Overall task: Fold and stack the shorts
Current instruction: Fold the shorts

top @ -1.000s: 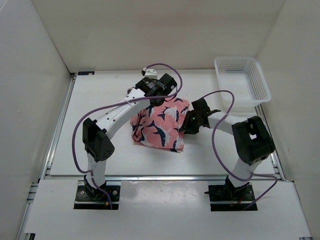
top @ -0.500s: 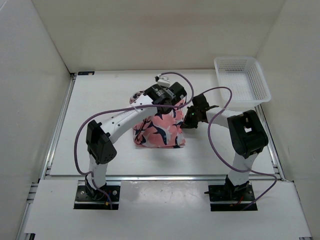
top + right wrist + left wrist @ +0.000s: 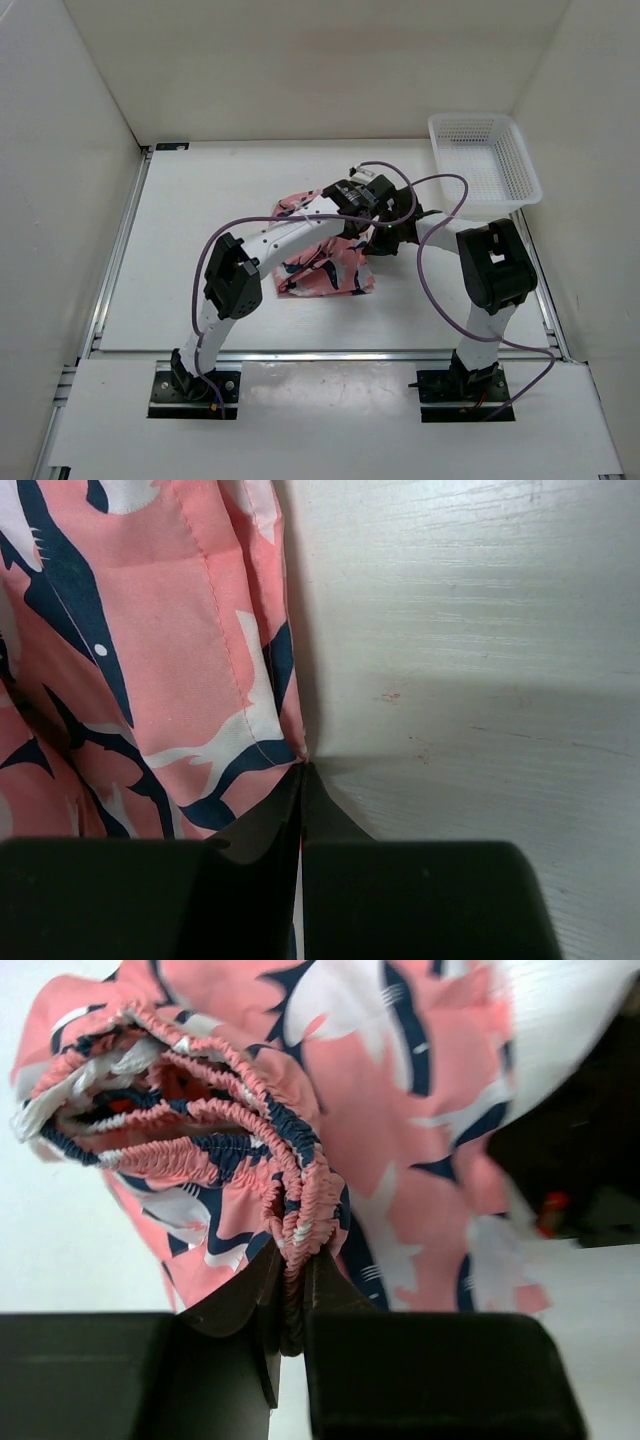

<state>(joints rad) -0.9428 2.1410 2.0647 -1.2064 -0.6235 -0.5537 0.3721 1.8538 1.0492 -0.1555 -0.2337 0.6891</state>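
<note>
presently, mid-fold. the shorts (image 3: pixel 318 272) lay bunched near the middle of the table (image 3: pixel 180 250), partly raised off it and partly resting on it, under the two wrists, which had met over the right side of the cloth.

left tool (image 3: pixel 292 1295): fingers closed tight on the gathered elastic waistband (image 3: pixel 200 1130), a fold of it pinched between them. the waist opening gaped, with the rest of the fabric hanging away beyond it.

right tool (image 3: pixel 301 780): fingers closed together on the lower corner of a stitched hem (image 3: pixel 262 752), a sliver of pink showing between them. that edge sat right at the table surface.

done, as far as i could judge: both edges taken up, one at the waist and one at the hem, and the cloth gathered toward the right.

left to do, as i judged it: the fold itself. the overhead view showed a rumpled lump with no clean crease and no flat rectangle. after that come laying it down, smoothing it and placing it on a stack. i saw no stack anywhere, and only this one pair.

the white mesh basket (image 3: pixel 485 165) stood at the far right corner, well apart from the shorts. i put the task in its early-to-middle part.
</note>
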